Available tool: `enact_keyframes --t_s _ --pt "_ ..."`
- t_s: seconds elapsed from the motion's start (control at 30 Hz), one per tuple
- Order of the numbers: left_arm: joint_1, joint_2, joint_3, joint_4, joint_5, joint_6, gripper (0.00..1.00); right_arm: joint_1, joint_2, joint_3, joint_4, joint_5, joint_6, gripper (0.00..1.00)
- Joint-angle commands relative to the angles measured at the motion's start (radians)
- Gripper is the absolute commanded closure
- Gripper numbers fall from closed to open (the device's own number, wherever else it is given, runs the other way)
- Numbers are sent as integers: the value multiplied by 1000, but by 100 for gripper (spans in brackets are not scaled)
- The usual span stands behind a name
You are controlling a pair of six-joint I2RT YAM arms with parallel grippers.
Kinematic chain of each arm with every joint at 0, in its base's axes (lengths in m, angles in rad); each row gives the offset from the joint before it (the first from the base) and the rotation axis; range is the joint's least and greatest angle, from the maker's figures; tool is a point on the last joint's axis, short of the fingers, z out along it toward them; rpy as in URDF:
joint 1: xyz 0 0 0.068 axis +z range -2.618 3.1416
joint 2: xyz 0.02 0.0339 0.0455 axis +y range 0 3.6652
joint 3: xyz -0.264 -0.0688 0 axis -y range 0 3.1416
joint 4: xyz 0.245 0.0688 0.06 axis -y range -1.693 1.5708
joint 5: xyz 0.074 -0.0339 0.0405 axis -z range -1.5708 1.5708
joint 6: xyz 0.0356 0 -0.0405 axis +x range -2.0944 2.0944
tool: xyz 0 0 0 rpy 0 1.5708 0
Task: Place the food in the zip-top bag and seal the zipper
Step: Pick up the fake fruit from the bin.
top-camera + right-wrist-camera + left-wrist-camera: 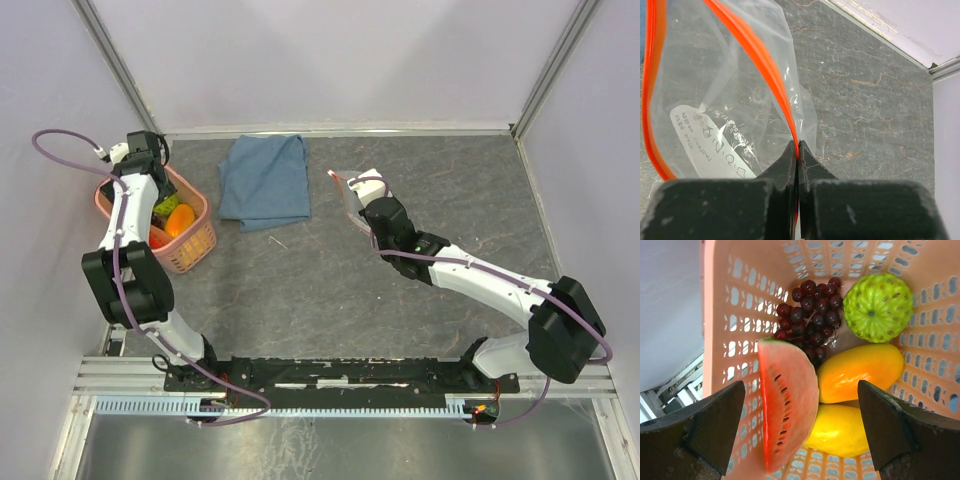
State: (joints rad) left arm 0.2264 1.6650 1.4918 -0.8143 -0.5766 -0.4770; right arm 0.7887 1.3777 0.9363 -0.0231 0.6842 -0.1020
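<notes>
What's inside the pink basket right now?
A dark grape bunch, a green bumpy ball, a watermelon slice, an orange fruit and a yellow fruit lie in the pink basket. The slice covers part of the yellow fruit; anything beneath them is hidden.

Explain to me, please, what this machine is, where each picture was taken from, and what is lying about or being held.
These are two robot arms bolted at the near edge of a table, each ending in a two-finger gripper. The wide picture looks down from above; the other two come from cameras on the wrists. The left gripper hangs open over a pink basket holding a grape bunch, a green bumpy ball, an orange fruit, a yellow fruit and a watermelon slice. The right gripper is shut on the orange-red zipper of a clear zip-top bag. A blue cloth lies on the table between basket and bag.
</notes>
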Motion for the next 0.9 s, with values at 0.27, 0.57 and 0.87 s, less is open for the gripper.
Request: enact_keyframes --t_s 0.27,0.57,0.87 --pt "21 74 -79 87 -58 -81 0 -5 0 21 28 2 9 98" --pt "50 115 -120 128 62 -99 0 -6 -1 15 38 -1 12 98" --pt "50 177 -127 136 109 -107 2 -9 -6 7 45 -4 16 98"
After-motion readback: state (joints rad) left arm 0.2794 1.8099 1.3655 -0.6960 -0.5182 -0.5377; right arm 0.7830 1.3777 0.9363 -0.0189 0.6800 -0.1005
